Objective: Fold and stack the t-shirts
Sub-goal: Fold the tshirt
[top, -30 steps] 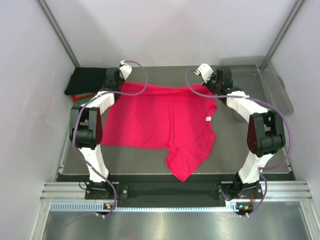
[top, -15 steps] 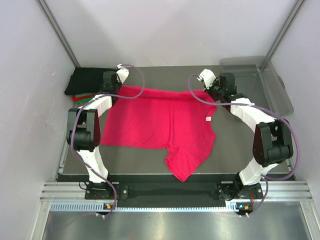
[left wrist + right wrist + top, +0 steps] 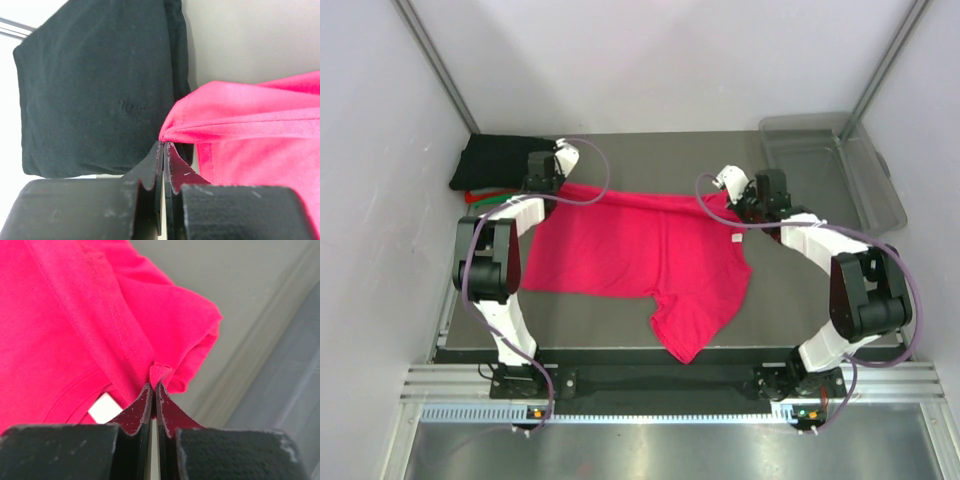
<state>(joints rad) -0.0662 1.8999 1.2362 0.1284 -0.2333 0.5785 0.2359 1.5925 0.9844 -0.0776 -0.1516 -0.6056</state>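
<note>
While each pinches a corner of the far edge, the left gripper (image 3: 163, 145) and the right gripper (image 3: 153, 385) are clamped shut on the pinkish-red t-shirt (image 3: 640, 250), a nip of cloth caught between the jaws of each. The held edge runs from one gripper across to the other. The rest of the shirt lies on the table (image 3: 780, 300) behind both, toward the arm bases, with its white neck label (image 3: 736, 238) just behind the right gripper. The pile of folded shirts (image 3: 495, 160), black on top, sits just beyond and outward of the left gripper, the nearer arm. The coming fold likely draws that edge back toward the bases.
</note>
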